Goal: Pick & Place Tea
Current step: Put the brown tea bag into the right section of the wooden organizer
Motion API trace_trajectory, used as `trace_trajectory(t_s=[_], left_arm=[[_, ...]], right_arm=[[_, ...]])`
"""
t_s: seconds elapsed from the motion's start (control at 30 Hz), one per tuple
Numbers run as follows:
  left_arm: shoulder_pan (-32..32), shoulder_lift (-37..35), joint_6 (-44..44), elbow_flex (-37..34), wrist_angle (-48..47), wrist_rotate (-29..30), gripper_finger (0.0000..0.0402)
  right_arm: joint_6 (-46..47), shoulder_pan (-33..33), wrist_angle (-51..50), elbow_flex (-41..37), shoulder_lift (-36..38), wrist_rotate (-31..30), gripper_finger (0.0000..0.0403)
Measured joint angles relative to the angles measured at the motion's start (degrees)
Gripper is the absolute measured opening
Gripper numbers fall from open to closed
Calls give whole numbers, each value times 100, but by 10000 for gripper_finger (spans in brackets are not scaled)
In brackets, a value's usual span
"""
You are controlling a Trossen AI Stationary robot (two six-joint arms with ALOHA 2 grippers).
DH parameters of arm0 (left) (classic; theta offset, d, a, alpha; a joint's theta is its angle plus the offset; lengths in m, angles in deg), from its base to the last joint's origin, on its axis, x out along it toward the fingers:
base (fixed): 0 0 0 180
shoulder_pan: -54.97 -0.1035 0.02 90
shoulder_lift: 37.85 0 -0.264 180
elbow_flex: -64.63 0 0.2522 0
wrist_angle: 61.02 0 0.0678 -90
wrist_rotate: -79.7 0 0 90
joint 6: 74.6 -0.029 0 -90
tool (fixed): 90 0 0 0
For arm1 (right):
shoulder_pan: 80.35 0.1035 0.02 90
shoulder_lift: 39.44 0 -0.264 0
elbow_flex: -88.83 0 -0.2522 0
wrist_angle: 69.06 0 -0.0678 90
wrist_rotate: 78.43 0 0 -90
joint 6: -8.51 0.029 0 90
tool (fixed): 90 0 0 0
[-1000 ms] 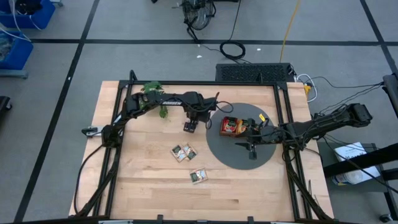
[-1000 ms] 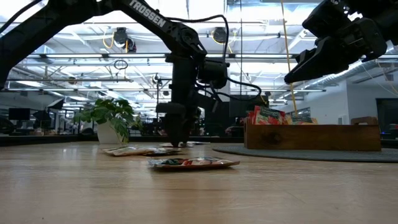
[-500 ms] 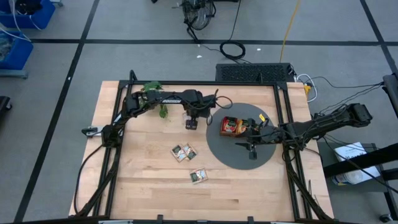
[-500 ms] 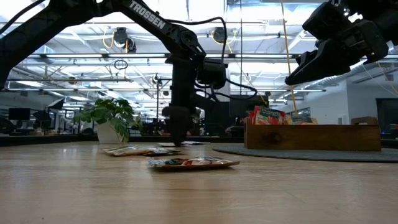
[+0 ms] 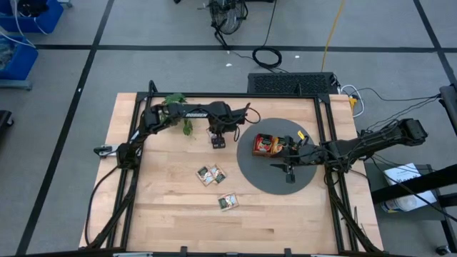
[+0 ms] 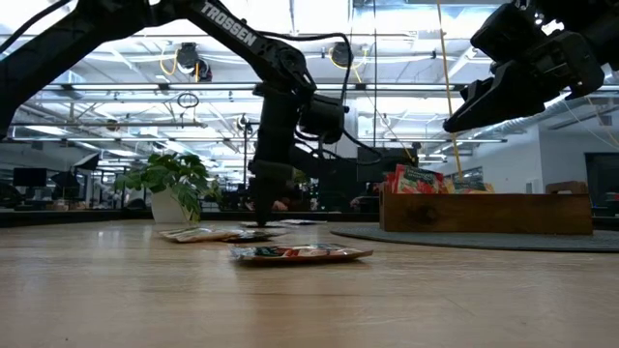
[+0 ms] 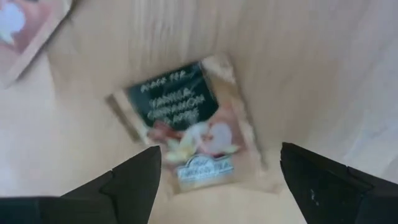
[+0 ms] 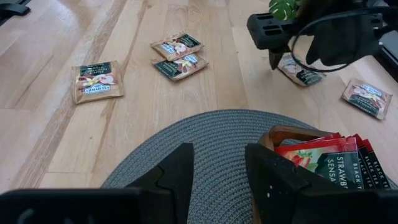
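Pale wooden table [image 5: 164, 207] fills the scene. Over a tan tea sachet [image 7: 193, 134] lying flat near the plant [image 5: 175, 101], the left gripper [image 5: 218, 140] hangs with fingers spread wide, holding nothing. Farther right, above the grey mat [image 5: 275, 178], the right gripper [image 5: 288, 173] stands partly open and empty beside the wooden tray [image 5: 265, 145] of red sachets.

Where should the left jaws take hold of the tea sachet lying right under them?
The tea sachet lies flat on the wooden table, so come straight down from above with the left gripper, whose open jaws already straddle it. Pinch two opposite side edges, probably near the middle; the paper is thin, so the tips must reach the tabletop.
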Motion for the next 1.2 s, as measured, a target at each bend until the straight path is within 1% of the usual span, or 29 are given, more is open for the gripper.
trace_trajectory(t_s=[0.07, 0.27, 0.5, 0.57, 0.67, 0.73, 0.87, 1.07, 1.13, 1.2], left_arm=[[-68, 0, 11, 0, 92, -233, 326], [-355, 0, 308, 2, 112, -149, 326], [-568, 0, 433, 2, 129, -338, 326], [-610, 0, 511, -10, 168, -525, 326], [-636, -13, 685, -181, 396, -781, 326], [-636, -43, 849, -346, 529, -825, 326], [-632, -61, 1128, -641, 671, -821, 326], [-587, -48, 1248, -689, 722, -786, 325], [-533, -44, 1199, -693, 719, -707, 311], [-501, -39, 1182, -693, 723, -695, 281]], right_arm=[[9, 1, 0, 0, 1, 1, 130], [48, 2, 0, 0, 1, 1, 130], [77, 2, -75, -2, 1, 1, 130], [96, 2, -85, 0, 0, 1, 130], [98, 2, -94, 0, -2, 1, 130], [101, 2, -92, 0, -2, 1, 130], [98, 2, -90, 0, -2, 1, 130], [98, 2, -20, 0, -2, 1, 130], [98, 2, -20, 0, -2, 1, 130], [100, 2, -20, 0, -2, 1, 130]])
